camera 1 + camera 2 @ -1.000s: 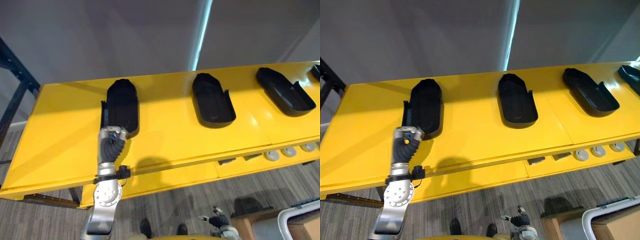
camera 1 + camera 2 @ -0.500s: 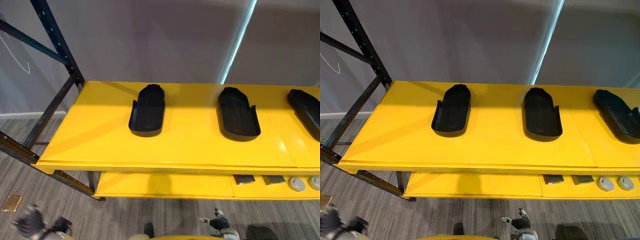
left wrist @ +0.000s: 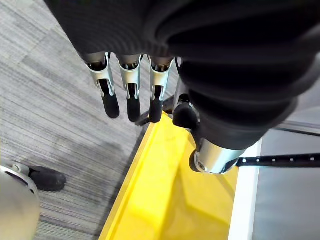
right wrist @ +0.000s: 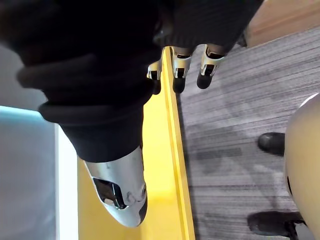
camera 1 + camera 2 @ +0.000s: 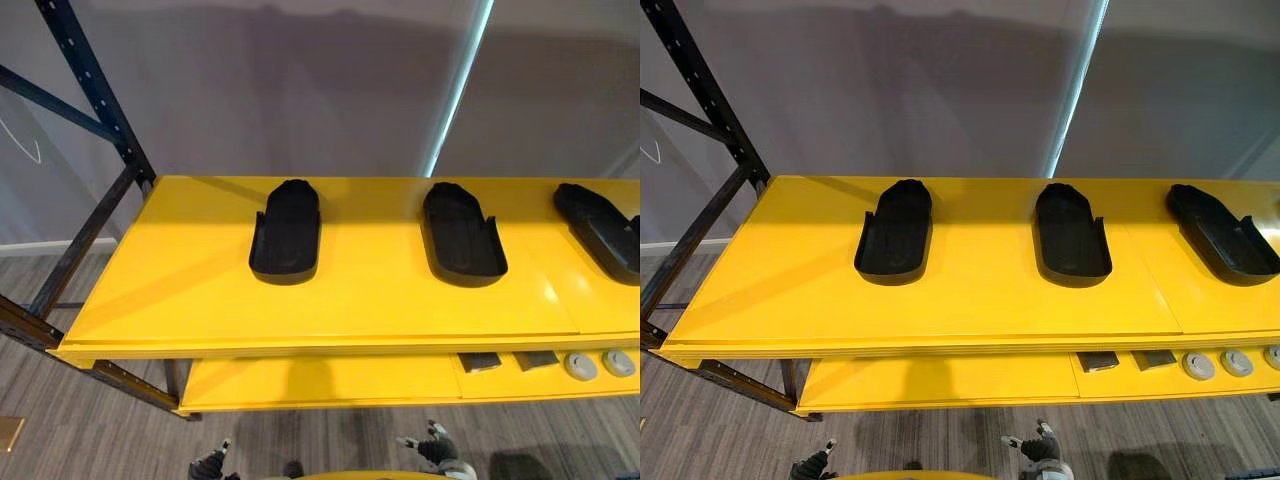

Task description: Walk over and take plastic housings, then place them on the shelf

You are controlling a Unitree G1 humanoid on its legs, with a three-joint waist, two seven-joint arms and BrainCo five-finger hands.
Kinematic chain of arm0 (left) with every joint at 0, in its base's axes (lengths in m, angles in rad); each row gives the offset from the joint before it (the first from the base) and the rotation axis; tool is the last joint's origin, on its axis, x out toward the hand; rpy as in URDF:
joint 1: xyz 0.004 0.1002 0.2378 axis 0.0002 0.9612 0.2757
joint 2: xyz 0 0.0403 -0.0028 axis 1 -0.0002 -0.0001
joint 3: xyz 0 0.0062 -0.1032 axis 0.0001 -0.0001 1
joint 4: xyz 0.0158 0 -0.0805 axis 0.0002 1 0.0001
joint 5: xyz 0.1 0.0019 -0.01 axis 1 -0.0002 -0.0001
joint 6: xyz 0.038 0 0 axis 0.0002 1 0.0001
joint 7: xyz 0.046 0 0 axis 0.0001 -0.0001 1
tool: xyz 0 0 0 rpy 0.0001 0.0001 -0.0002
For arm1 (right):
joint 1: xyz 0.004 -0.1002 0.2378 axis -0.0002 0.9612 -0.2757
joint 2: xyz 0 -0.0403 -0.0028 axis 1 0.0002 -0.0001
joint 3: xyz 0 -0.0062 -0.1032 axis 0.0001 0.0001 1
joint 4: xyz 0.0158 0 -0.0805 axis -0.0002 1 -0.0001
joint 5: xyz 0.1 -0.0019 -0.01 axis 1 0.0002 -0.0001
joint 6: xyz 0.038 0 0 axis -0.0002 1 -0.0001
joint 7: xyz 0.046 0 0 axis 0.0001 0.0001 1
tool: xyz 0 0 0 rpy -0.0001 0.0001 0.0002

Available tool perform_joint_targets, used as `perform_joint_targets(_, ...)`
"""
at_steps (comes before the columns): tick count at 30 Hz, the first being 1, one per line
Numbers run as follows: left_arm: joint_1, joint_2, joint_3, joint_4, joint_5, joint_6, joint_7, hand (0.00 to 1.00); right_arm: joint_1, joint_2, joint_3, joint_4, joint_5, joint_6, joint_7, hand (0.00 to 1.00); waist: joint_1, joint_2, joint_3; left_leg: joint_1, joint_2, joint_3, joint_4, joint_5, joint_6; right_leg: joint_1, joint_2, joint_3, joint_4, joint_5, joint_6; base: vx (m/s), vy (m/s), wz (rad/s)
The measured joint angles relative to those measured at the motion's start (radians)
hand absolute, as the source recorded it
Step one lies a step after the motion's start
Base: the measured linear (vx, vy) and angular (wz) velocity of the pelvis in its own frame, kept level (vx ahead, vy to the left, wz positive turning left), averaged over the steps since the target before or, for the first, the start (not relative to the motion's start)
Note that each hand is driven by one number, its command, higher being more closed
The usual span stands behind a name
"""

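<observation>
Three black plastic housings (image 5: 286, 232) lie in a row on the yellow shelf (image 5: 180, 295), mid-frame. Your left robot hand (image 5: 210, 466) and right robot hand (image 5: 432, 452) hang at the bottom edge, fingers loose, holding nothing. The housings look light, stiff and slick; pinch a raised side wall.

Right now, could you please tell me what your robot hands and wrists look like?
They look alike. The left robot hand has slim silver fingers with dark rounded tips, and a dark ribbed cover over the back of the hand and the wrist. The right robot hand has the same silver fingers, dark tips and ribbed cover.
</observation>
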Motion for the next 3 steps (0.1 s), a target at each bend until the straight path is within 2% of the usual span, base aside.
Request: perform_joint_targets(3,-0.015,0.015,-0.029,0.03,0.028,-0.001,-0.018,0.0,-0.023,-0.013,-0.011,0.029,0.0,0.0,0.001,0.0,-0.017,0.016,0.01,0.002,0.001,0.009,0.0,0.0,0.0,-0.002,0.002,0.011,-0.001,0.0,0.0,0.01,-0.012,-0.08)
